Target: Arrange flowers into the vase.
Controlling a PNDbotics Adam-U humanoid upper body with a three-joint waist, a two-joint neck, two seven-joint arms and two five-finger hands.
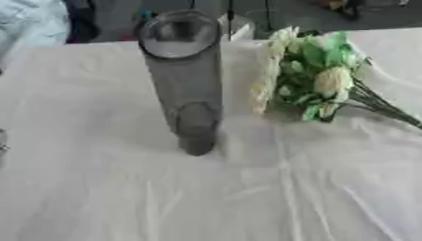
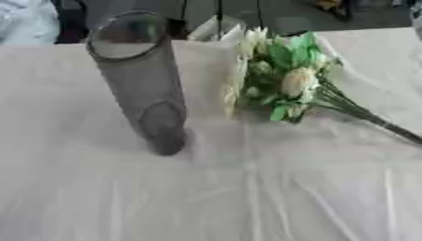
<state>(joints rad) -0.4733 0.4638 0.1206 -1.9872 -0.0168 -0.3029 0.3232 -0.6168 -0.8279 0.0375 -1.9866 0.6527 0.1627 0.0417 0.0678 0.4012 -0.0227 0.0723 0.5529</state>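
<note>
One tall, grey, see-through vase stands upright on the desk, which is draped in a wrinkled white cloth; its round open mouth sits at the upper centre of the frame in the left eye view and its base rests near the frame's middle. Just right of it, a bunch of flowers lies flat on the cloth, its cream blooms and green leaves pointing toward the vase and its dark stems running off toward the right edge. Blooms and vase appear to be slightly apart, though the soft focus makes contact hard to rule out. Open cloth fills the whole lower half of the frame and the left side. The far edge of the desk crosses the top of the frame, behind the vase mouth. Neither robot hand shows in either view, so their state cannot be told.
</note>
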